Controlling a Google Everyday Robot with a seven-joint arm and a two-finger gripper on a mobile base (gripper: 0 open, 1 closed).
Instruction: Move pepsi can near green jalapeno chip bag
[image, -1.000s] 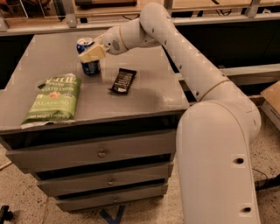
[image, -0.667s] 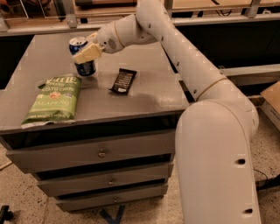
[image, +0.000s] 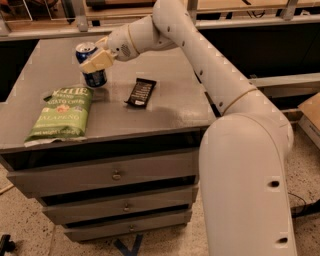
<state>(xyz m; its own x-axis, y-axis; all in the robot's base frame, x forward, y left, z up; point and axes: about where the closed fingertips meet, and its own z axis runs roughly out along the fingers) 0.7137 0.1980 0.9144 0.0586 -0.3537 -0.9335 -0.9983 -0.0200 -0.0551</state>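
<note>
The pepsi can (image: 91, 65), dark blue with a silver top, is upright at the back left of the grey cabinet top (image: 170, 100). My gripper (image: 96, 56) reaches in from the right and is opening around the can, one tan finger (image: 98, 61) across its front. The green jalapeno chip bag (image: 62, 113) lies flat near the front left edge, its top edge just below and left of the can.
A flat black rectangular wrapper (image: 140, 92) lies to the right of the can. My white arm (image: 210, 75) spans the right side of the cabinet, which has drawers (image: 116, 175) below. Shelving stands behind the cabinet.
My gripper has carried the can to the left, closer to the top of the chip bag. The bag and the wrapper have not moved.
</note>
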